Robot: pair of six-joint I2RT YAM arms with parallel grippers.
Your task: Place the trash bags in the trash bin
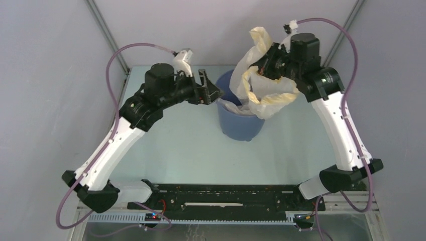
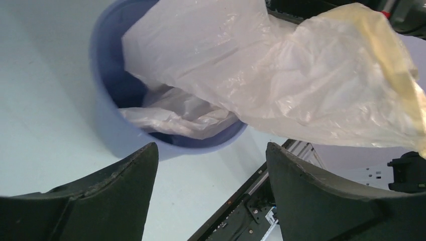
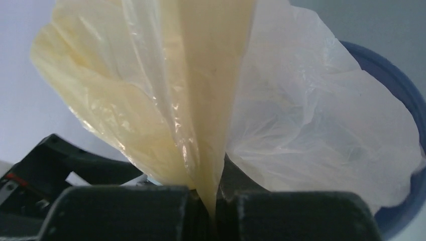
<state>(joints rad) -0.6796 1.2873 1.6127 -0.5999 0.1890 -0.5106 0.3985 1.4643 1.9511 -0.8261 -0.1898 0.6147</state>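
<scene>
The round blue trash bin (image 1: 241, 125) stands at the back middle of the table. The crinkly whitish-cream trash bag (image 1: 261, 75) hangs partly inside it, its upper part lifted above the rim. My right gripper (image 1: 263, 70) is shut on a fold of the bag, seen pinched between the jaws in the right wrist view (image 3: 213, 201), with the bag (image 3: 166, 90) fanning out above and the bin (image 3: 402, 80) behind. My left gripper (image 1: 211, 90) is open and empty just left of the bin. The left wrist view shows the bin (image 2: 108, 115) and bag (image 2: 281, 75) beyond its gripper (image 2: 211, 165).
A black rail (image 1: 226, 198) with electronics runs along the near table edge between the arm bases. Grey walls and metal frame posts (image 1: 103, 27) enclose the back and sides. Purple cables (image 1: 120, 55) loop above both arms.
</scene>
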